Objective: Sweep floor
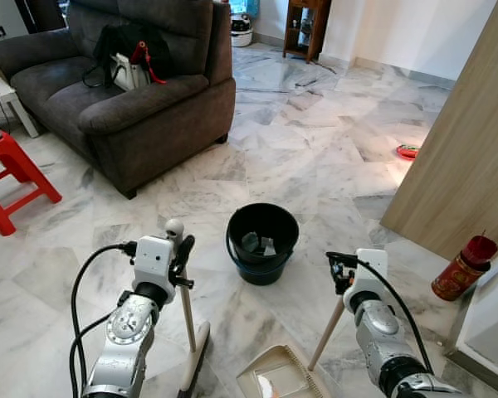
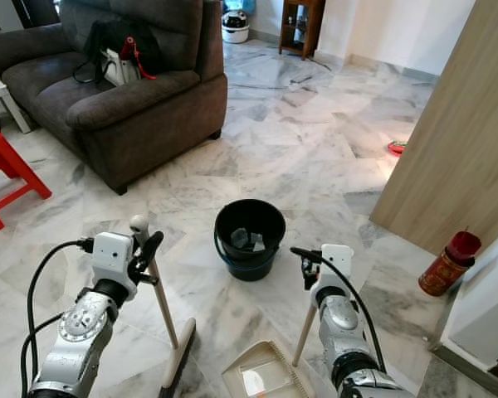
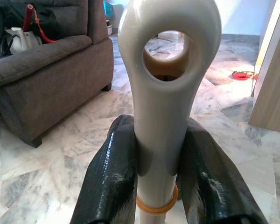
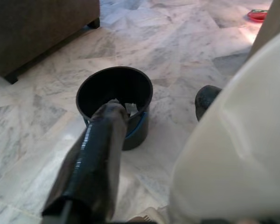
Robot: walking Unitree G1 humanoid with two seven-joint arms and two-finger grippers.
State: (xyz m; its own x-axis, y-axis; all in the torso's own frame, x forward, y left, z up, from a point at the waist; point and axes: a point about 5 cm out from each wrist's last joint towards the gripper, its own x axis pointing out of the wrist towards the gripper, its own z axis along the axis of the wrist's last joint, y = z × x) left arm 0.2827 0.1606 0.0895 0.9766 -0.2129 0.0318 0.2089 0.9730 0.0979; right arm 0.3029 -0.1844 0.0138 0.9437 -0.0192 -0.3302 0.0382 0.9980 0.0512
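Stool (image 1: 12, 174), red plastic, at far left beside a dark grey sofa (image 1: 124, 91) that carries a black bag (image 1: 129, 41) and a white item with a red strap on its seat. Floor (image 1: 315, 141), pale veined marble tile, running from the sofa to the far wall. Left gripper (image 1: 183, 259), low in front of the sofa, its two black fingers (image 3: 113, 182) clamped on either side of the cream broom handle (image 3: 165, 88) just below the hanging loop at the handle's tip; the broom (image 1: 191, 340) slants down from the grip, its head resting on the tiles between the two arms. Bucket (image 1: 262, 242), black with a blue band near its base, standing upright on the floor ahead of and between both grippers, with pale scraps lying in its bottom. Dustpan (image 1: 278, 375), cream, sitting on the floor just right of the broom head. Right gripper (image 1: 342, 272), closed on the upper end of the dustpan's pale stick handle (image 1: 325, 336), which leans up from the pan. Wooden panel (image 1: 469, 141), light brown, along the right edge, with a red canister (image 1: 463, 267) standing at its foot and a small red object (image 1: 408, 151) on the tiles farther back.
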